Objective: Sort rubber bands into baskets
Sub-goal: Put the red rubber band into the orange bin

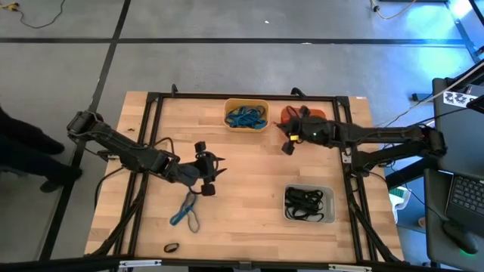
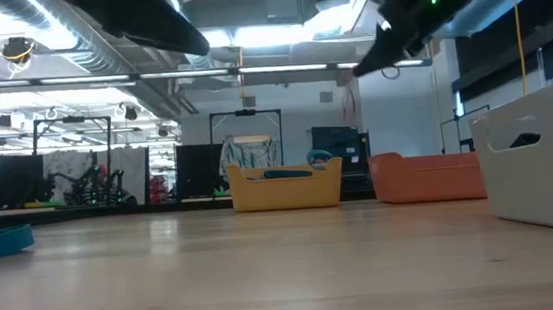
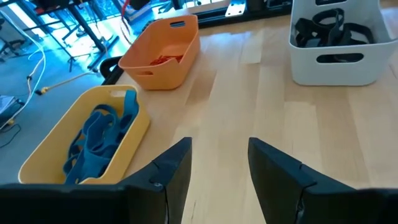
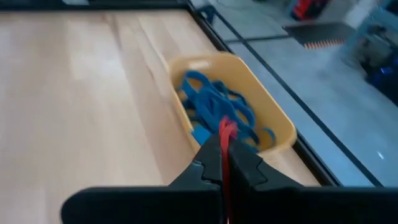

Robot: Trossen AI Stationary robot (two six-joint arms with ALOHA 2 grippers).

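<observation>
Our right end effector is clamped on a thin red rubber band, raised beside the orange basket. Our left end effector, fingers parted and empty, hovers mid-worktop. We judge sorting mostly done: yellow basket holds blue bands, grey basket black. Blue bands and one black loop remain loose.
</observation>
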